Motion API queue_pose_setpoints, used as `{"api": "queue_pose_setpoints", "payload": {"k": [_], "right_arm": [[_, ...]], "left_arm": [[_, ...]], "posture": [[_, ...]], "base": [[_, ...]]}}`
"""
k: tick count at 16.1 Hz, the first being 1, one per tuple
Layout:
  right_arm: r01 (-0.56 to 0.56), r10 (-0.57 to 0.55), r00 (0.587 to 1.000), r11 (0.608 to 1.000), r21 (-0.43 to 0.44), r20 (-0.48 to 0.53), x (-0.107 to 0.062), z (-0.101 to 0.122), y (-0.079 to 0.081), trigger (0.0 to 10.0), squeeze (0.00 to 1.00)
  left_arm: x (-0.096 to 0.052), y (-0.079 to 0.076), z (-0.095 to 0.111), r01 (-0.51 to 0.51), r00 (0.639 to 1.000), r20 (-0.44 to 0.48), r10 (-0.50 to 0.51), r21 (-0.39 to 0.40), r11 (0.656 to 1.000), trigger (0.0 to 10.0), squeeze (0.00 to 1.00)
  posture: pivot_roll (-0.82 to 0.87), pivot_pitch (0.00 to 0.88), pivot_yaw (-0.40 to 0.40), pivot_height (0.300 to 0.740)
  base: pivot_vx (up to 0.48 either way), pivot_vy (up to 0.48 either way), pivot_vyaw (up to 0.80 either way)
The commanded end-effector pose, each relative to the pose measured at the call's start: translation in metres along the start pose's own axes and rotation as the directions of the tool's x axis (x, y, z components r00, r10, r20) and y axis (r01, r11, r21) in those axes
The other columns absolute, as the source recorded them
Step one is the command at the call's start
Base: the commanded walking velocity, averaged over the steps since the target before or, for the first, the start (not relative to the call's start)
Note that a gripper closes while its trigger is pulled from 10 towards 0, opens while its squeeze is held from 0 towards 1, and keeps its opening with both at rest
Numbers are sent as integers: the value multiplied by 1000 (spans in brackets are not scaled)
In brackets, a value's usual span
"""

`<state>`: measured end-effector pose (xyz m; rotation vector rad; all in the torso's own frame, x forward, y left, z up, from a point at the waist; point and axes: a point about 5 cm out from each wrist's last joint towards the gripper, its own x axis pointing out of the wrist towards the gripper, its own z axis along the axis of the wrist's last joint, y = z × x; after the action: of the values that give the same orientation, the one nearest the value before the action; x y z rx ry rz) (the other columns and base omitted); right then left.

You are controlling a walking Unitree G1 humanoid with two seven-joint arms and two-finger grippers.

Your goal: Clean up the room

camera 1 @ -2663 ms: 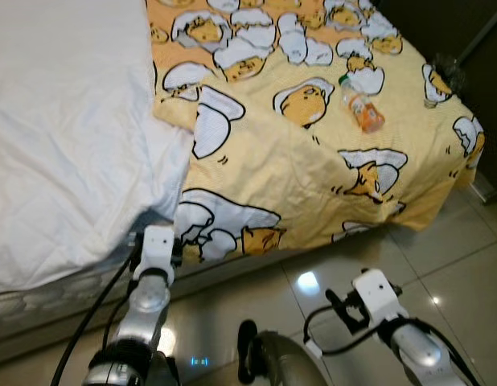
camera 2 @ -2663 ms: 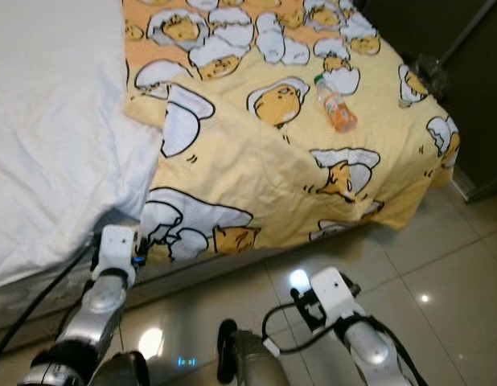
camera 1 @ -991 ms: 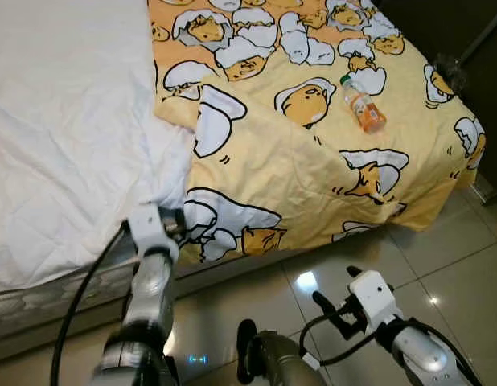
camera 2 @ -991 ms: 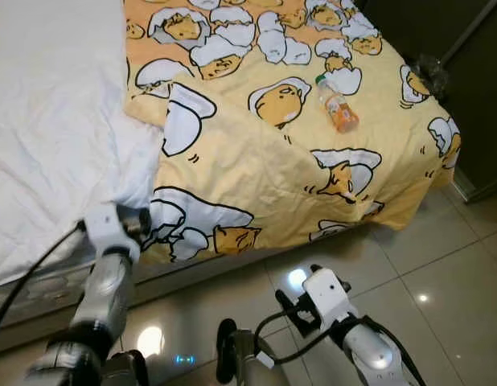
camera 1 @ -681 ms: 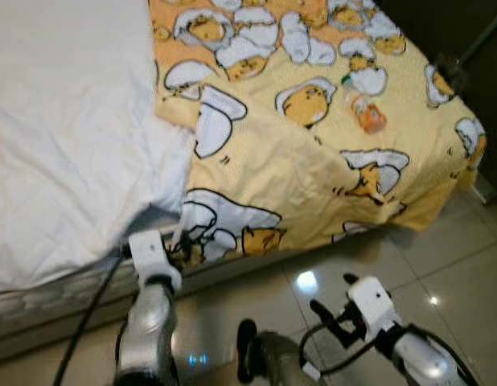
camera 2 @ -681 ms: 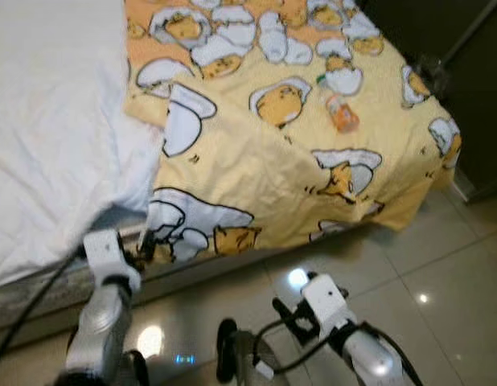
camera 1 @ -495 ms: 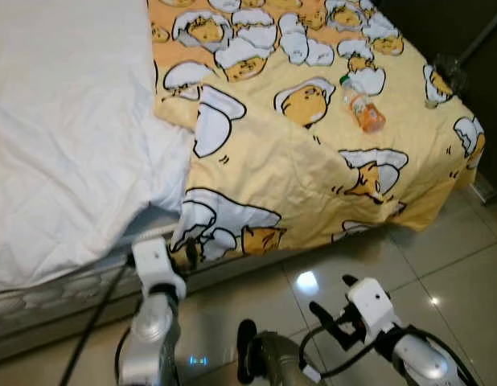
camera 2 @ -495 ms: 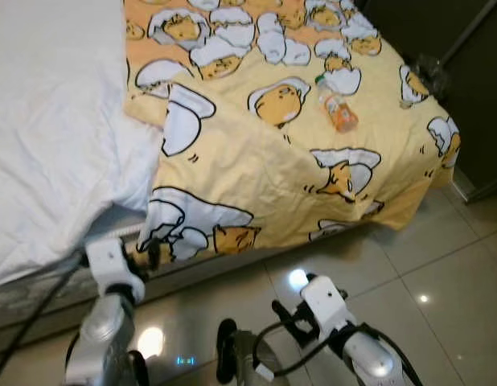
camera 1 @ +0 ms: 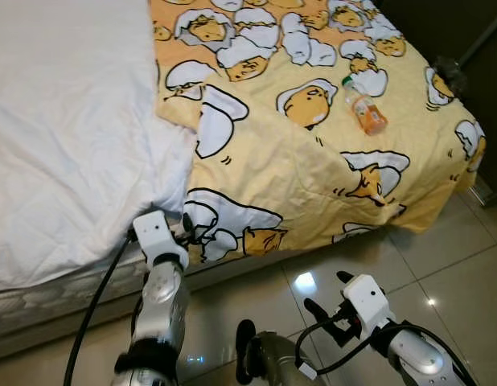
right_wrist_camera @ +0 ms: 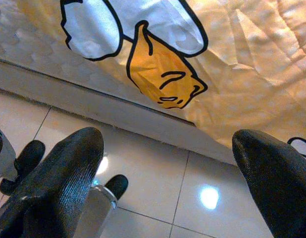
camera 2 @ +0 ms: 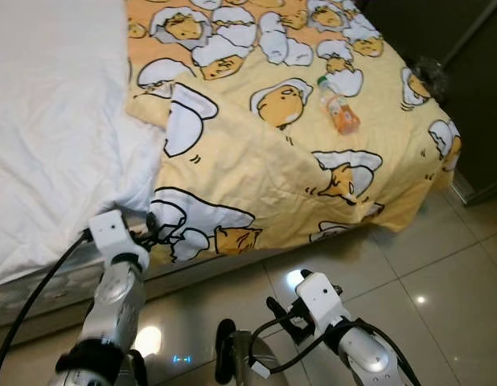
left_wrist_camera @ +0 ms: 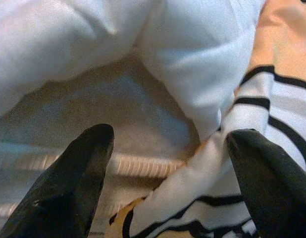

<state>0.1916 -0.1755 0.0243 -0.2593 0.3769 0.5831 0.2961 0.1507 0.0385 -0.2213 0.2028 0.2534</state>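
Left pincer (left_wrist_camera: 168,183) gaping at sheet (camera 1: 313,169) edge, duvet (camera 1: 63,137) overhanging; right pincer (right_wrist_camera: 168,193) spreading wide over floor (right_wrist_camera: 158,173).

A bottle (camera 1: 364,112) lies on the blanket (camera 1: 313,161), right of the duvet (camera 1: 63,129).

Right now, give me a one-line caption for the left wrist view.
Open left claw at the bed's edge, straddling the yellow blanket hem beside the white duvet.
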Motion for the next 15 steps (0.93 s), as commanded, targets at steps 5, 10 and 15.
{"api": "queue_pose_setpoints", "payload": {"k": [5, 10, 15], "right_arm": [[-2, 2, 1000, 1000, 2, -21, -6, -5, -1, 10000, 0], [-2, 2, 1000, 1000, 5, -23, -8, -5, 0, 10000, 0], [-8, 8, 999, 1000, 6, -32, -9, -7, 1, 10000, 0]], "left_arm": [[17, 10, 0, -95, 995, -33, 95, 2, 995, 10000, 0], [26, 5, 13, -101, 995, -5, 101, -57, 993, 10000, 0], [34, 3, 12, -105, 992, -73, 103, -35, 994, 10000, 0]], "posture": [[-224, 194, -151, 736], [-232, 203, -150, 736], [-226, 211, -152, 736]], "base": [[0, 0, 0], [0, 0, 0], [0, 0, 0]]}}
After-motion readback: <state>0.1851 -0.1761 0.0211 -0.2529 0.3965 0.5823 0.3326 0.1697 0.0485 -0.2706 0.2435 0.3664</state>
